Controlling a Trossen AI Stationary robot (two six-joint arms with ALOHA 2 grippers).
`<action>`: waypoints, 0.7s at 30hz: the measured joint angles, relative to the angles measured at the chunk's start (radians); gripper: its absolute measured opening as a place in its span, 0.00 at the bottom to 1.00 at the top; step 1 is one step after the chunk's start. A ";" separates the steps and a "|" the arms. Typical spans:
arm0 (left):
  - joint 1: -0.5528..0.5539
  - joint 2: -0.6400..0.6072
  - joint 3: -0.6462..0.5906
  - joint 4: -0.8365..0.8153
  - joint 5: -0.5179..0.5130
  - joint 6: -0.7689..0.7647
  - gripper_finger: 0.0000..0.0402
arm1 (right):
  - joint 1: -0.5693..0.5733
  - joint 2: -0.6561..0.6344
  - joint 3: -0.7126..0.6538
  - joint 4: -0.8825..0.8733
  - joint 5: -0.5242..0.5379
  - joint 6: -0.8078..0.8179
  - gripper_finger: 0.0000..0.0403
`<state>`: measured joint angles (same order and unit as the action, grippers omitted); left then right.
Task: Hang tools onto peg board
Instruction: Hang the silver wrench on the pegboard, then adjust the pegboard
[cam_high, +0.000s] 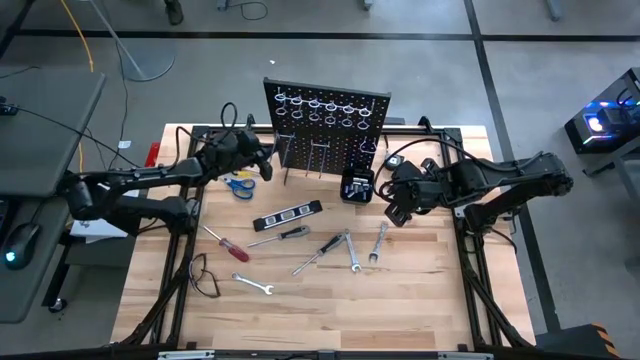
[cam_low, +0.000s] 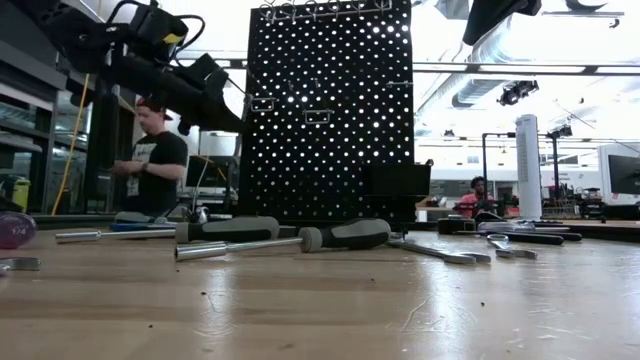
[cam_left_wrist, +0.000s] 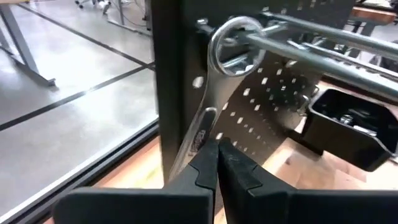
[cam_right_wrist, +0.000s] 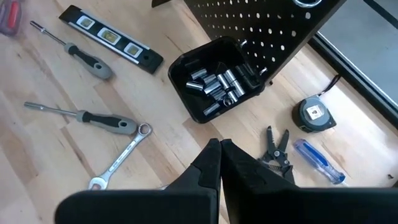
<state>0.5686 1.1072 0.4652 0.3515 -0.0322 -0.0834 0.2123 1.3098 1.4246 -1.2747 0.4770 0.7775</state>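
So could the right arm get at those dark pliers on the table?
Probably yes. The dark pliers lie flat on bare wood just ahead of the right gripper, with nothing over them. Its fingers are shut, so they would need to open first.

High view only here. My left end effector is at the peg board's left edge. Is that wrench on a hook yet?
Observer: Yes. The left wrist view shows the wrench's ring end threaded over a metal hook on the peg board.
Operator: Is the left end effector holding it?
Observer: Its fingers are shut beside the wrench's shank. I cannot tell whether they pinch it.
Operator: What's under my right arm?
Observer: The right end effector, shut, hovers above dark pliers and a blue screwdriver lying side by side, near the black box.
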 joint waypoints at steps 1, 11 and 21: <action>0.002 0.000 0.000 0.000 0.001 -0.002 0.00 | 0.000 0.000 0.000 0.000 -0.001 0.004 0.00; 0.001 -0.060 0.000 -0.089 0.189 -0.115 0.00 | 0.000 0.000 0.000 0.000 -0.046 0.003 0.00; 0.002 -0.239 0.014 -0.397 0.101 -0.150 0.00 | 0.000 0.000 0.000 -0.001 -0.056 -0.020 0.00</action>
<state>0.5705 0.8679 0.4791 -0.0456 0.0687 -0.2334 0.2123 1.3098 1.4246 -1.2755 0.4215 0.7577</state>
